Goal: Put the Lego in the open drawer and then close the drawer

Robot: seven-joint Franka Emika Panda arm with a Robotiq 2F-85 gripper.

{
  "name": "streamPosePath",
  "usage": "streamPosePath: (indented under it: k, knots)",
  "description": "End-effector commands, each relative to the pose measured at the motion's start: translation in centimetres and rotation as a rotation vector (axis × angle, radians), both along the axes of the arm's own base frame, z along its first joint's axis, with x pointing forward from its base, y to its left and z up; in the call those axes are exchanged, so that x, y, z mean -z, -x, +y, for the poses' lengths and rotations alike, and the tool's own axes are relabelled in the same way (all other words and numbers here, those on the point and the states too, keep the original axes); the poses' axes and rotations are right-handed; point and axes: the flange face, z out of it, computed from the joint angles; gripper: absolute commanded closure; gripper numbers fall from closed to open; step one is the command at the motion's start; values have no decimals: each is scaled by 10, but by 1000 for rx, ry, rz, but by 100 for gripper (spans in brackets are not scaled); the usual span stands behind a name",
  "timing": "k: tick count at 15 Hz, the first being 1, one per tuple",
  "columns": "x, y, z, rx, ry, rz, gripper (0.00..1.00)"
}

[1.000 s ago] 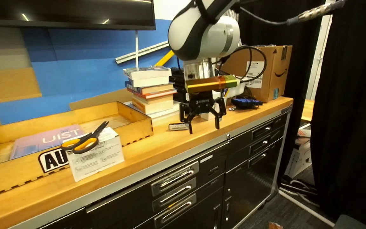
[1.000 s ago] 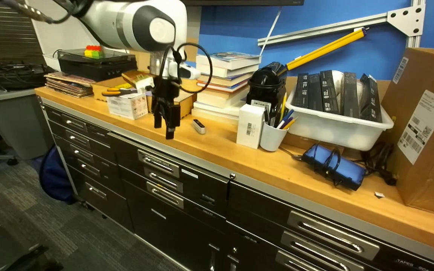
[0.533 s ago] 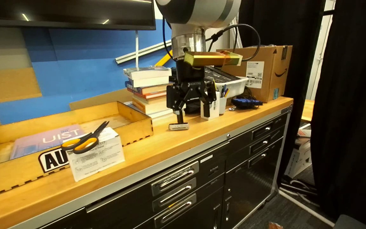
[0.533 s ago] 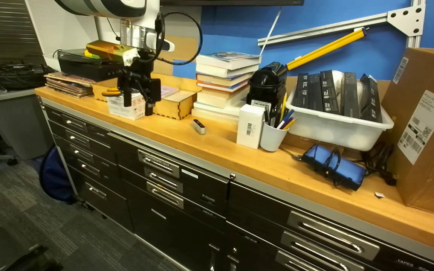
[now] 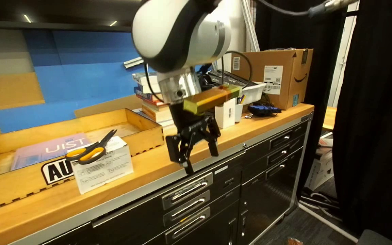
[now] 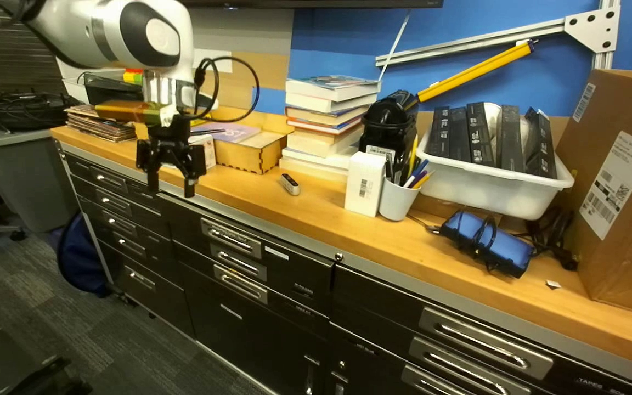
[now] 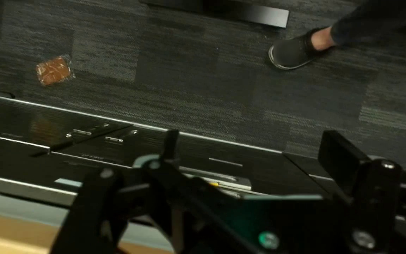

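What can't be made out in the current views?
Inside of the upper middle drawer: hidden by its own front in both exterior views.
Yellow bit below that drawer: too small to identify in any view.
Small pale-and-black block: mostly hidden behind the claw in an exterior view.
Person's upper body: cut off by the wrist view's edge; only a lower leg shows.
Task's Lego: partly hidden behind the arm in an exterior view.

You have a black claw [image 6: 171, 185], a honey-coloured worktop [image 6: 316, 201], black drawers [image 6: 294, 271], orange-and-black scissors [image 5: 97, 149] and streaked grey carpet [image 7: 203, 77].
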Motion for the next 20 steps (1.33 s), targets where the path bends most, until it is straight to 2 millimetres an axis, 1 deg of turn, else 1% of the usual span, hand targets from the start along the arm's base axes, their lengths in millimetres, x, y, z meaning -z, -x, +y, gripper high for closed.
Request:
streamPosePath:
  k: [1, 3, 5, 7, 10, 14, 16, 18, 20]
  knots:
    - [75, -1, 35, -40, 111, 34, 0]
    - [110, -8, 49, -27, 166, 20, 0]
    - [137, -20, 59, 40, 208, -42, 0]
    - [155, -35, 65, 101, 241, -112, 0]
    - [173, -62, 66, 199, 276, -180, 0]
    - [188, -89, 64, 291, 315, -196, 0]
    - [191, -90, 67, 320, 337, -189, 0]
    - [186, -93, 71, 351, 348, -218, 0]
    - [175, -97, 72, 421, 312, -261, 0]
